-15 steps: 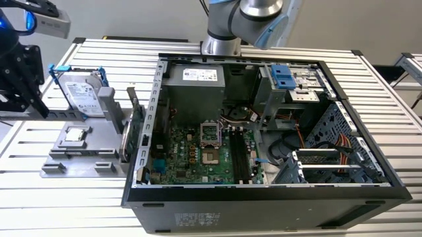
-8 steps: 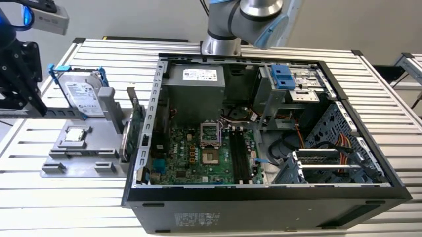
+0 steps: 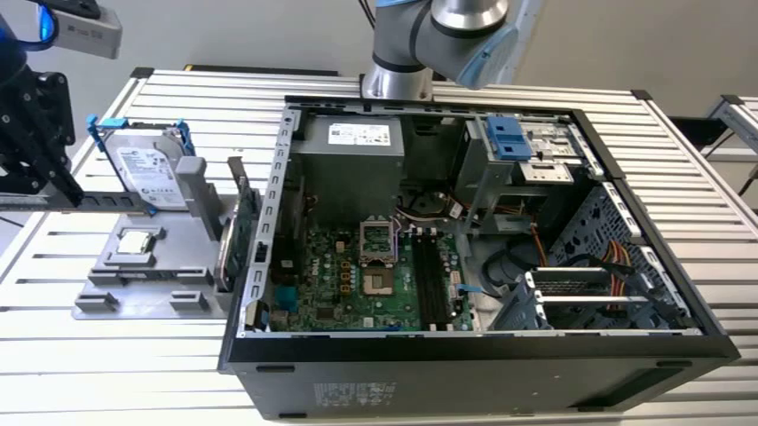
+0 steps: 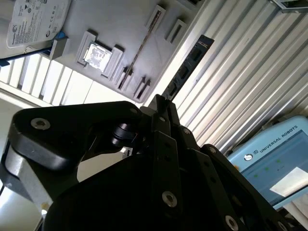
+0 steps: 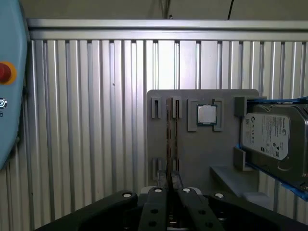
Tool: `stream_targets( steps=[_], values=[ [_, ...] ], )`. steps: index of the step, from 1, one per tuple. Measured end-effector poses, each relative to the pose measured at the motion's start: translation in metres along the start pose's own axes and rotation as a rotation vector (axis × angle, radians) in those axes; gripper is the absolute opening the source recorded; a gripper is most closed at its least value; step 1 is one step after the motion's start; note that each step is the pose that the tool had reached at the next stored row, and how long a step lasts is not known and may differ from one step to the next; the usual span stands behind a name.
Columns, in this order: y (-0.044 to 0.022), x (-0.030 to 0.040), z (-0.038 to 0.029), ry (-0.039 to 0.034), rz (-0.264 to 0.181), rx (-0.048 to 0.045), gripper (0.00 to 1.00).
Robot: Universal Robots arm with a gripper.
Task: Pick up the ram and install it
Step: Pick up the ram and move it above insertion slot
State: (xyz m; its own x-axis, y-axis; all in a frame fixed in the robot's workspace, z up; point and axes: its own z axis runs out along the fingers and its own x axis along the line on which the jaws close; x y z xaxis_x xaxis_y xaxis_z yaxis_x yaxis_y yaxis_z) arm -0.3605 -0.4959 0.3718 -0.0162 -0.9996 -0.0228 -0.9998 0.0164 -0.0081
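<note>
Gripper [image 5: 171, 188] fingers closed on the ram, above the tray [image 5: 197, 154]. Ram is held clear of the tray's slots, long axis running straight away from the fingertips. It's edge-on in the first wrist view, a face with chips showing in the second. Near end is between the fingers. Drive [image 5: 274, 137] is cut off.

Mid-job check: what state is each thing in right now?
ram: held in the pincer, above the tray, not installed.
pincer: pointed at the tray, closed on the ram.
hard drive: in its blue frame, on the tray.
CPU: flat in its tray pocket.
case: side open.
memory slots: empty.
</note>
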Motion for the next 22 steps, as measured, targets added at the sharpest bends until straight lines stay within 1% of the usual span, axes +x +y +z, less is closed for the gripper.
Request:
stream_targets(
  steps=[4, 7, 16, 22],
  values=[
    [-0.0001, 0.0, -0.0001, 0.0, 0.0, -0.0001, 0.0],
    [-0.0024, -0.0001, -0.0001, 0.0, 0.0, -0.0001, 0.0],
    [-0.0153, 0.0001, 0.0, 0.0, 0.0, 0.0, 0.0],
    [-0.025, 0.0004, 0.0001, 0.0, 0.0, 0.0, 0.0]
  ],
)
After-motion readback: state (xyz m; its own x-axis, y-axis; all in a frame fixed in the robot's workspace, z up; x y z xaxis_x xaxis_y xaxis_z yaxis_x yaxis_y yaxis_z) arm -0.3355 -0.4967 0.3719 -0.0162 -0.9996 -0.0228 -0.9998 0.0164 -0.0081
